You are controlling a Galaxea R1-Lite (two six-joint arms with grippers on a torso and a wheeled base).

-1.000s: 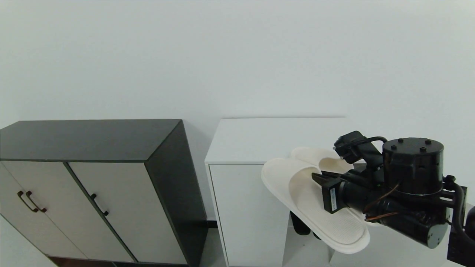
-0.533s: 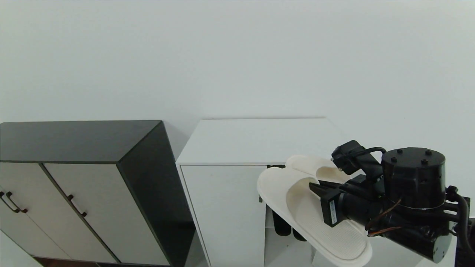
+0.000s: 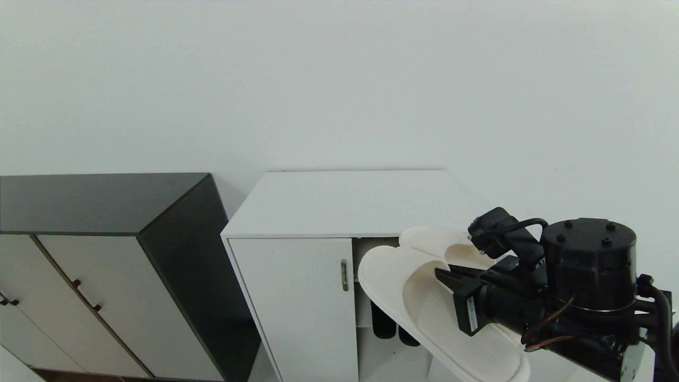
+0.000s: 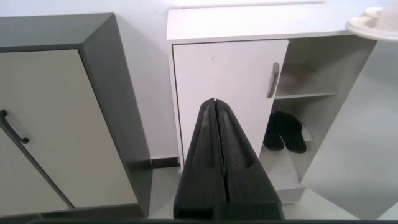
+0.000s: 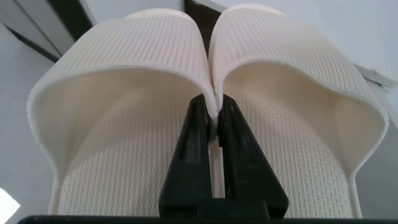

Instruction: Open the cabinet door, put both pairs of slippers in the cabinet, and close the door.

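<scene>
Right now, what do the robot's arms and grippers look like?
All black. The left gripper and right gripper each have two long tapered fingers. The right arm has a fat round joint topped with bolts, thin reddish wires and a white label.

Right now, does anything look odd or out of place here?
Only one thing: the cream slippers hang tilted in mid-air, pinched together by their straps in the right gripper, before the open side of the white cabinet. A dark pair sits inside, low down. Nothing looks spilled or damaged.
</scene>
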